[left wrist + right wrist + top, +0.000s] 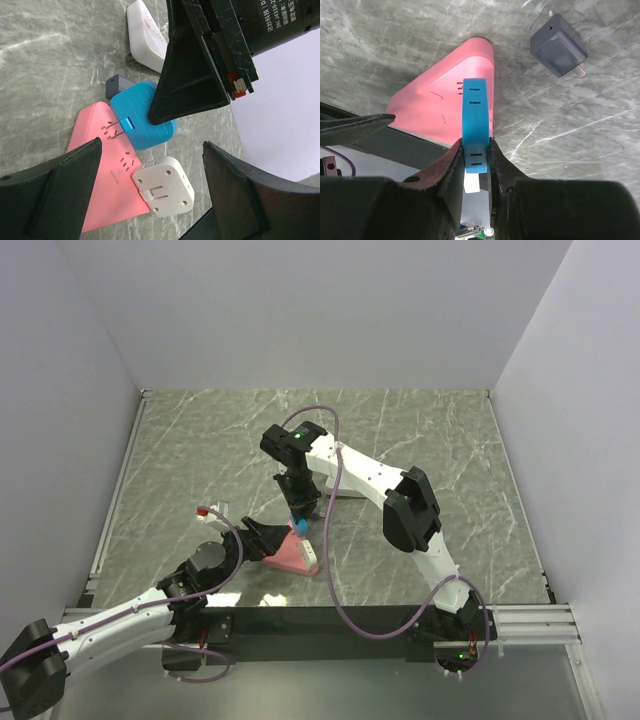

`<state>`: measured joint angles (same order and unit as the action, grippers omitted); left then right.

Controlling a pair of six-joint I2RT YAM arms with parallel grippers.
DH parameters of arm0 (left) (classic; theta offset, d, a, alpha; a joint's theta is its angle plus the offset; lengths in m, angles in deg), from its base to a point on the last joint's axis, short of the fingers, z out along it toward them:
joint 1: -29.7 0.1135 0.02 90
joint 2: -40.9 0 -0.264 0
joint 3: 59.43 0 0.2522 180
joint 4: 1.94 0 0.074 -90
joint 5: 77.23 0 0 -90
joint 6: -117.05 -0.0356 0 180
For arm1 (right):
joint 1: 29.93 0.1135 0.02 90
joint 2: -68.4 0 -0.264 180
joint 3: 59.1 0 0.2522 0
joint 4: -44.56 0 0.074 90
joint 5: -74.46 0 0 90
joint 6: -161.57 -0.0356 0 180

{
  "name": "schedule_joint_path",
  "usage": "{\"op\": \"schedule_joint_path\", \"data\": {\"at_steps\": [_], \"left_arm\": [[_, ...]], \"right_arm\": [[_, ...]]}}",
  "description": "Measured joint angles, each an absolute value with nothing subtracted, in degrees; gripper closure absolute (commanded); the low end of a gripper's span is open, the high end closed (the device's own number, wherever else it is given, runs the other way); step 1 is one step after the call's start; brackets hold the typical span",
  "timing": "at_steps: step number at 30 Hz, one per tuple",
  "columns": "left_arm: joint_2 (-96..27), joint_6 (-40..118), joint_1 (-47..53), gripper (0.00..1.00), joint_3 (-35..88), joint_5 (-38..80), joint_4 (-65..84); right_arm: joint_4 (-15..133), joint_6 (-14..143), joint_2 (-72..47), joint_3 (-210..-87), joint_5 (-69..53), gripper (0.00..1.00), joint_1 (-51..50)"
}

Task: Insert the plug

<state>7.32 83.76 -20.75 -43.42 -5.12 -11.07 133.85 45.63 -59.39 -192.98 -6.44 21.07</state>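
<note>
A: Where's the blue plug [475, 115]?
B: Clamped between the right gripper [476, 165] fingers; its prongs [117, 131] meet the pink power strip [440, 107], though its body stands off, so I judge it unseated.
A: And the left gripper [151, 147]?
B: Spread wide near the strip, holding nothing; 1 push remains.
</note>
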Motion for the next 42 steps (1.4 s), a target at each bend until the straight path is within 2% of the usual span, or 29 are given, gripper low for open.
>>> {"op": "schedule_joint_path", "data": {"at_steps": [42], "left_arm": [[7.4,83.8,-21.0,0.12,-43.4,-5.1,-11.0]], "right_arm": [[134.0,45.7,-59.5,-193.6,-9.2,1.0,22.7]]}}
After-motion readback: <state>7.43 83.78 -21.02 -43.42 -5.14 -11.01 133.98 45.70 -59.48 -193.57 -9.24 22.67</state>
